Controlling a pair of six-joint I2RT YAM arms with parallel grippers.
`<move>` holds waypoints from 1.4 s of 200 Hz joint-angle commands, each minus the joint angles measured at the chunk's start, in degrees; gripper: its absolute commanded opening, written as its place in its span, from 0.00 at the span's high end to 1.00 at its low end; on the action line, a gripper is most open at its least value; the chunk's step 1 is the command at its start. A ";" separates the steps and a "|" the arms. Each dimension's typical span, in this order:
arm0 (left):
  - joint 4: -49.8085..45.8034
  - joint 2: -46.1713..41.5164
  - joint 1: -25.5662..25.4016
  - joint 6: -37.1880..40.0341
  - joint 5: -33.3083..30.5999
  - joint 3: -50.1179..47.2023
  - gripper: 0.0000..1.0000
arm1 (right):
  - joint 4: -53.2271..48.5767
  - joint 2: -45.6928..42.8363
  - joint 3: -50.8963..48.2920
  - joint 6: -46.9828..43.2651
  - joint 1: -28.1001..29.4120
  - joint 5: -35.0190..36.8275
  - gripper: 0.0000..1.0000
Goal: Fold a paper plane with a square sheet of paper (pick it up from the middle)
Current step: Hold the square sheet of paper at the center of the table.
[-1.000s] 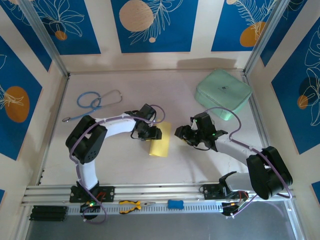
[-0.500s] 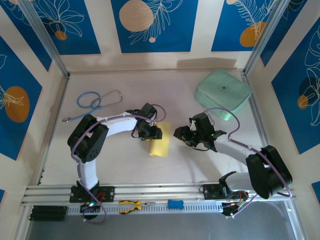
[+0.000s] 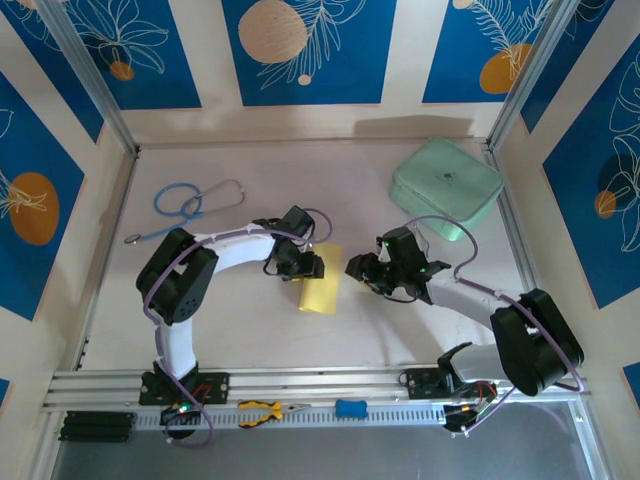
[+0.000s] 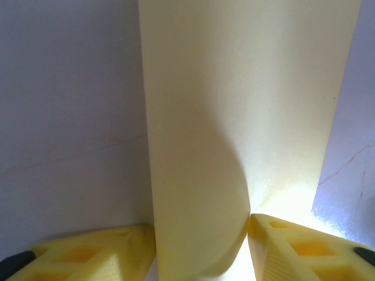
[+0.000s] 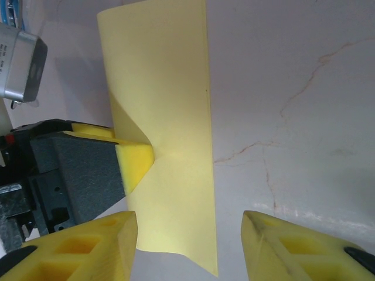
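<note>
At table (image 5: 304,70) centre, left gripper (image 4: 202,231) jaws straddle folded pale-yellow paper sheet (image 4: 246,88), pinch unclear; right gripper (image 5: 190,225) jaws spread. Best: press crease flat, edges aligned, before right closes.

The sheet of paper (image 3: 320,280) was plain pale yellow on a pinkish-beige worktop (image 3: 250,330) with faint brown veins, and the case (image 3: 446,187) was mint green. The walls (image 3: 305,50) carried blue panels with white leaf outlines and orange discs, set between cream strips. The stethoscope (image 3: 185,205) was blue and grey, the pliers (image 3: 262,409) yellow-handled, and the right hand (image 5: 188,228) had yellow fingers (image 5: 281,243).
</note>
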 commanded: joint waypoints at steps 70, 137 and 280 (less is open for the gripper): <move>-0.59 6.90 0.35 4.68 -7.11 -1.30 0.44 | -0.08 1.06 0.39 2.04 0.69 2.82 0.49; -0.37 7.99 0.42 3.82 -7.54 -1.47 0.43 | -0.62 1.00 0.89 2.18 1.26 2.96 0.49; 0.81 8.28 0.42 2.80 -6.81 -2.18 0.46 | 0.23 3.65 2.40 2.69 3.57 6.29 0.59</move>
